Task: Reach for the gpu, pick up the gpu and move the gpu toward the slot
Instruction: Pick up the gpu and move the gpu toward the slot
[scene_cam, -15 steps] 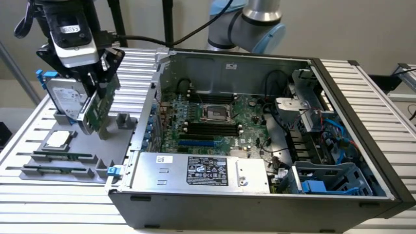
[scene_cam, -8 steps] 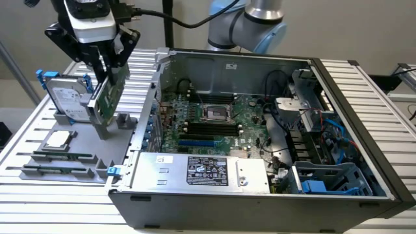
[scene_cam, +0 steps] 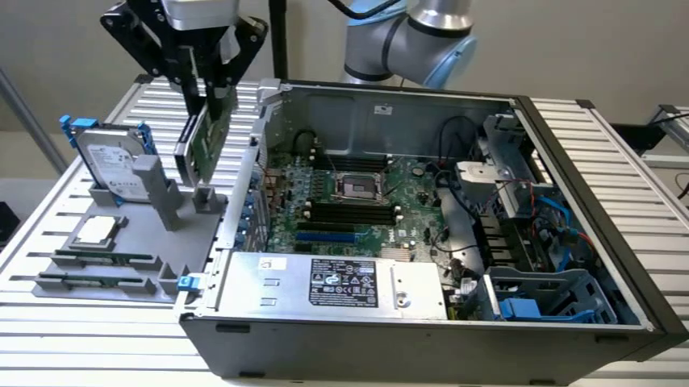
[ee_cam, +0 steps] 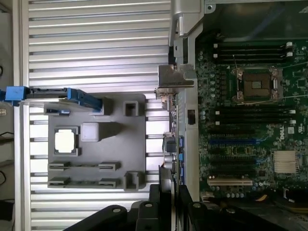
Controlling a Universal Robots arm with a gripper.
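On the exterior view's left, ribbed metal table (scene_cam: 86,339) bearing a gray tray (scene_cam: 183,242). At the tray's far left corner, hard drive (scene_cam: 108,161) with blue rails, standing on edge. Nearer the camera, square chip (scene_cam: 95,230) lying flat, then two memory sticks (scene_cam: 102,256) lying in their grooves along the tray's near edge.

Above the tray's right side hangs the gripper (scene_cam: 210,93), black fingers (scene_cam: 192,81) pointing down and clamped on the gpu (scene_cam: 205,133). Card held by its upper edge, tilted a little, green face toward the case, lower end just over a gray post of the tray; contact with the post not clear. Well apart from any slot, outside the case and just beside its left wall.

Right of that, open case (scene_cam: 431,339) lying on its side. Inside, motherboard (scene_cam: 356,201) with a bare socket (scene_cam: 359,188) near the middle and dark slots below it. At the near left corner, power supply (scene_cam: 334,282) with a label on top. Behind the case, gray arm (scene_cam: 415,40). Toward the exterior view's right, cables and a blue cage (scene_cam: 538,298) at the near right corner.

In the wrist view, same tray (ee_cam: 130,144) with hard drive (ee_cam: 48,94) and chip (ee_cam: 65,141); gripper (ee_cam: 166,211) closed on the gpu (ee_cam: 175,77), seen edge-on with its silver bracket at the far end, between tray and motherboard (ee_cam: 250,125), beside the case wall; socket (ee_cam: 255,85) beyond.
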